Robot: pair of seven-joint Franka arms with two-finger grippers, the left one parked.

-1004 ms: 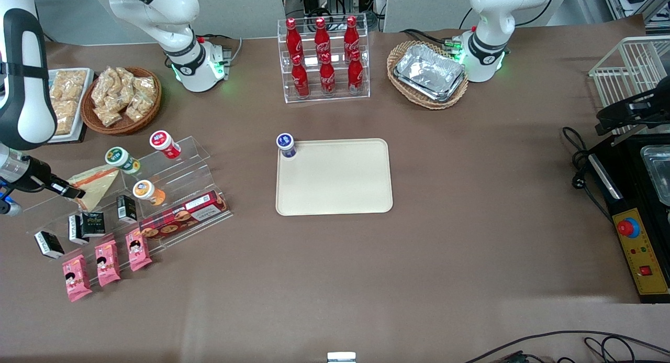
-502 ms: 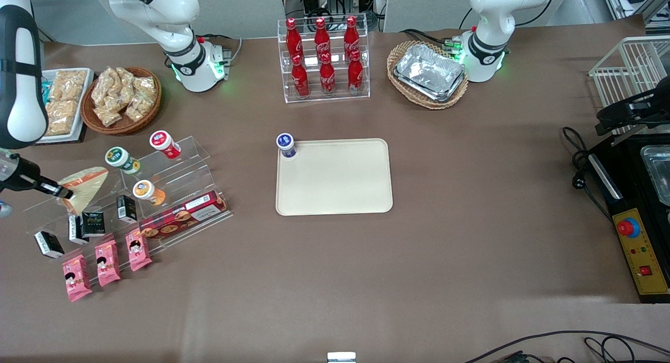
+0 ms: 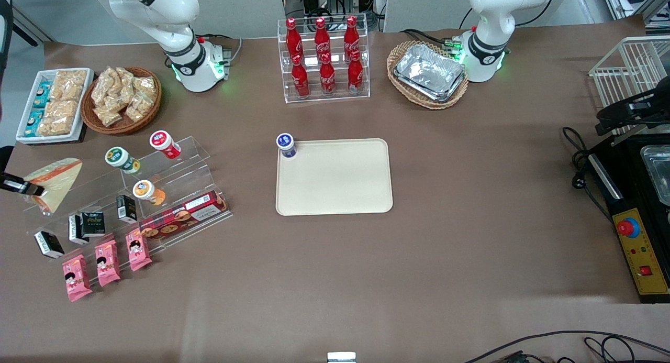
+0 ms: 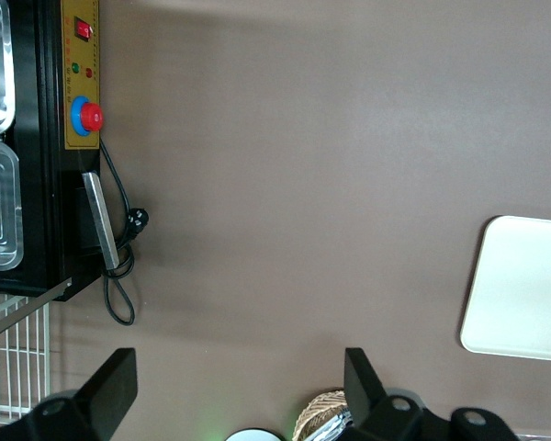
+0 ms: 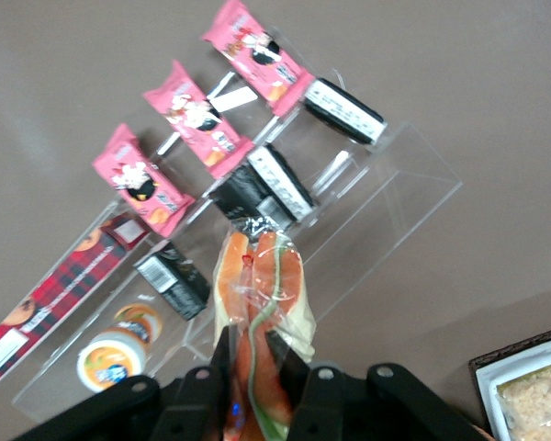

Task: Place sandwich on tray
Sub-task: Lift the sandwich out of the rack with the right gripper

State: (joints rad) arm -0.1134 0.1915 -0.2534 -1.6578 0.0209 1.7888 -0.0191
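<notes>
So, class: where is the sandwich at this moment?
The sandwich is held in the gripper, lifted above the clear display stand at the working arm's end of the table, well away from the tray.

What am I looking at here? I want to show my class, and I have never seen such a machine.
These are two white robot arms at a brown table. One picture looks down from the front; the other two come from cameras on the arms' wrists. The working arm's gripper is shut on a wrapped sandwich, held above a clear display stand at its end of the table. A cream tray waits mid-table, with a small blue-lidded cup at its corner. Snacks and red bottles stand around.
</notes>
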